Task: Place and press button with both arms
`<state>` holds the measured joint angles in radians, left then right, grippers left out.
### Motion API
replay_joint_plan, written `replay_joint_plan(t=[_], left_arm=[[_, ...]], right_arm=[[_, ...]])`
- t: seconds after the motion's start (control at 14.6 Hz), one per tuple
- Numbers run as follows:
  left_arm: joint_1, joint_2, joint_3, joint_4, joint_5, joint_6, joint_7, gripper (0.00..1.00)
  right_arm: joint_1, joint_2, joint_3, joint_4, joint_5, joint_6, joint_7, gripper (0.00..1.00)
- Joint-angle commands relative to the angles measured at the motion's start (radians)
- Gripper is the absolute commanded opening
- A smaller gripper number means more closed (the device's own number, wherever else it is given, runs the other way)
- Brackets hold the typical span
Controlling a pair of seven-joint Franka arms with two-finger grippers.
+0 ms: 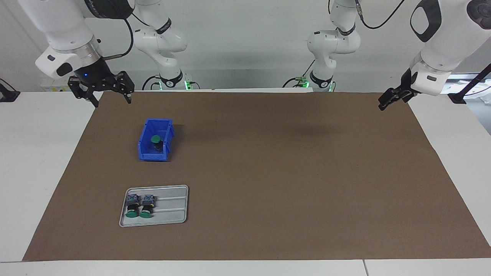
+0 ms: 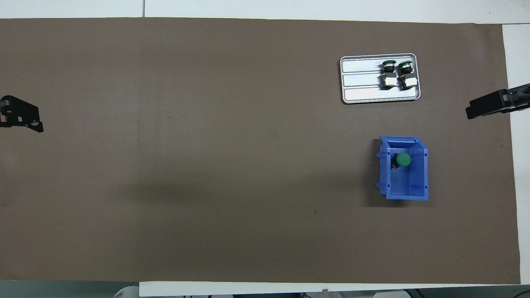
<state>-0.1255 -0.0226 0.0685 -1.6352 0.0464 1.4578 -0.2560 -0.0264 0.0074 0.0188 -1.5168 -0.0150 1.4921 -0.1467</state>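
You see a big brown mat point(image 1: 268, 172) spread over a white table point(image 1: 42, 153). A pale wall point(image 1: 245, 42) stands where the robots are.

The button point(image 1: 155, 141) with its green cap sits inside a small blue bin point(image 1: 142, 149), toward the right arm's end of the table. It stands up in the bin with its cap on top.

Farther from the robots than the bin lies a flat grey tray point(image 1: 172, 207). Two more green-capped switches point(image 1: 139, 206) lie side by side on it, touching or nearly touching each other.

The right gripper point(image 1: 111, 96) hangs over the mat's edge at its own end, up in the air. Its fingers are spread apart and hold nothing.

The left gripper point(image 1: 388, 100) hangs over the mat's other end, well apart from the bin. It is wide apart too, and holds nothing.

Nothing stands between the bin and the tray.
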Motion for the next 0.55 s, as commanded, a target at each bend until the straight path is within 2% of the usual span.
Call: replay_joint_plan(t=[0.0, 0.48], left_arm=[[0.000, -0.027, 0.005, -0.031, -0.007, 0.018, 0.000, 1.00], [0.000, -0.027, 0.005, -0.031, -0.007, 0.018, 0.000, 1.00]], right_arm=[[0.011, 0.005, -0.010, 0.024, -0.014, -0.032, 0.022, 1.00], [-0.007, 0.002, -0.010, 0.020, -0.016, -0.032, 0.030, 1.00]])
